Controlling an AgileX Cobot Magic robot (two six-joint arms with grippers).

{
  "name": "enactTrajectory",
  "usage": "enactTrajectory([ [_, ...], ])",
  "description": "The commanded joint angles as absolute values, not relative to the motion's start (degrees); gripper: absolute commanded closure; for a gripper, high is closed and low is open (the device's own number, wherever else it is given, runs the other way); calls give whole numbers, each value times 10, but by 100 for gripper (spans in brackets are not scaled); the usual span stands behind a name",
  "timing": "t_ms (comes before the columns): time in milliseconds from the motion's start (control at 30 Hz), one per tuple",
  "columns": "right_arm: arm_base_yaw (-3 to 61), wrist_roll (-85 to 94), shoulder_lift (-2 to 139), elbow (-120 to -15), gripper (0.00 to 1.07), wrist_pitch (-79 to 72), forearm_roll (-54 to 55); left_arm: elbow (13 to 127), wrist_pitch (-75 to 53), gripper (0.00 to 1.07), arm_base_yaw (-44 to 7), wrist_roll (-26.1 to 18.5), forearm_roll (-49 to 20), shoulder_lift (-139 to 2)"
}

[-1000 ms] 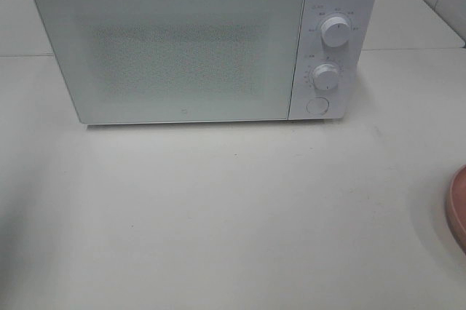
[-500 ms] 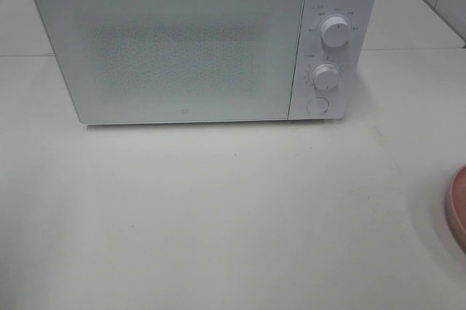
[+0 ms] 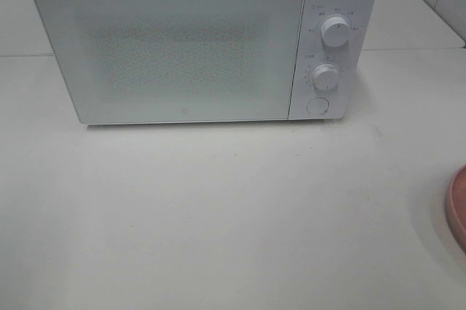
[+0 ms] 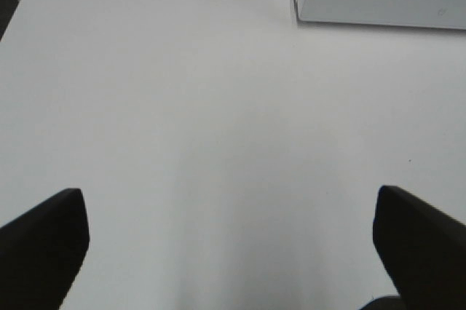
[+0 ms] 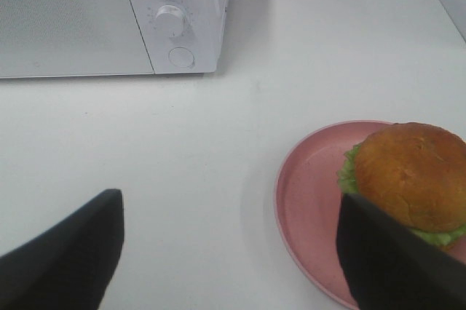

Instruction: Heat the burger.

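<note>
— Your grippers?
— My left gripper (image 4: 231, 252) and right gripper (image 5: 233, 252) are both spread wide, holding nothing.
— The burger (image 5: 408, 179)?
— Upright, bun up, on the pink plate (image 5: 306, 193) beside my right fingers (image 5: 393, 259).

Microwave (image 3: 189, 44) at table's (image 3: 218, 215) rear, burger (image 5: 411, 175) on plate (image 5: 309, 201) at front right

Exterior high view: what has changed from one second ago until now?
Nothing visibly changed. The microwave stands shut on the table, and the pink plate sits at the right edge as before. No arm enters this view.
</note>
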State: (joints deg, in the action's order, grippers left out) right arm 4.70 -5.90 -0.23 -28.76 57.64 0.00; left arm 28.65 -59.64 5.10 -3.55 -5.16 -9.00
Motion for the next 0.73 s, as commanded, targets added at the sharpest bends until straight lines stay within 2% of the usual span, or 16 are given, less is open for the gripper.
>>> enactTrajectory([
  [33,45,-54,-18,-286,32,574,0,284,-595,8,46,-35,-53,-54],
  [233,45,-54,-18,-286,32,574,0,284,-595,8,46,-36,-52,20],
  [733,45,-54,-15,-286,32,574,0,284,-595,8,46,-36,-50,19],
])
